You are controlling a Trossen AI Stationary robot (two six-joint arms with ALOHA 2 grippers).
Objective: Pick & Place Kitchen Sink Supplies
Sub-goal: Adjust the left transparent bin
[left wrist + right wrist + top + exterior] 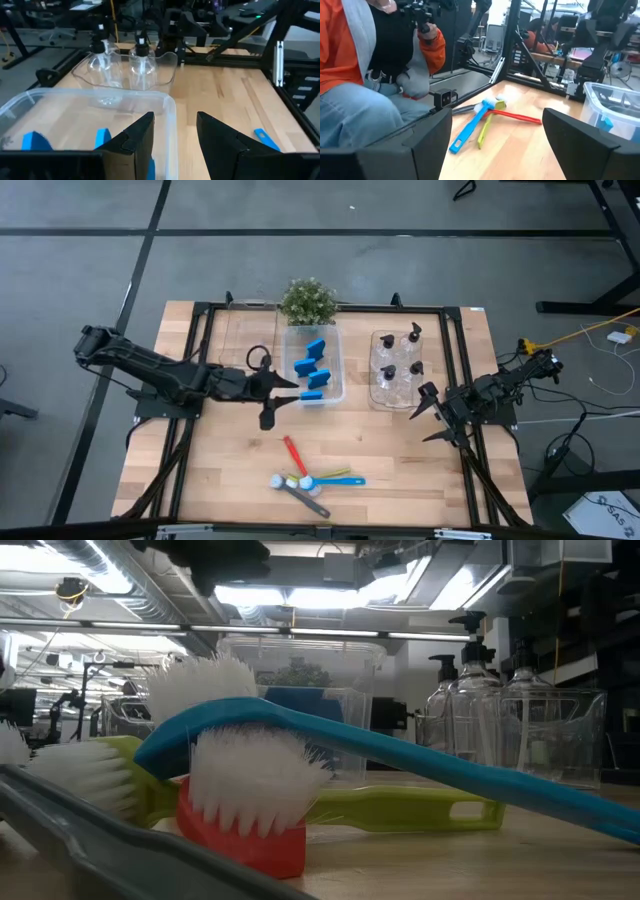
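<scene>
A wooden tabletop (400, 450) carries two dark robot arms and a spread of kitchen sink supplies. The left arm reaches in from the left edge, its left gripper (283, 402) hanging just beside the left wall of a clear bin (338, 370) near the middle of the far edge; its fingers (132, 145) stand partly apart with nothing between them. The right arm waits at the right edge, its right gripper (432, 415) spread wide and empty, just in front of a second clear bin (376, 395).

A green potted plant (308, 300) stands at the far edge, touching the first bin's back wall. That bin holds four blue sponges (315, 367). The second bin, toward the far right corner, holds four clear pump bottles (400, 356), all upright.

Four long-handled brushes lie in a loose cluster near the middle of the near edge: the red brush (296, 455) angled toward the bins, the blue brush (338, 480) and the yellow-green brush (333, 475) pointing toward the right edge, and the grey brush (302, 499) closest to the near edge. In the low view the blue handle crosses over the red brush's white bristles. A seated person in an orange sleeve (340, 45) appears beyond the table in the right wrist view.
</scene>
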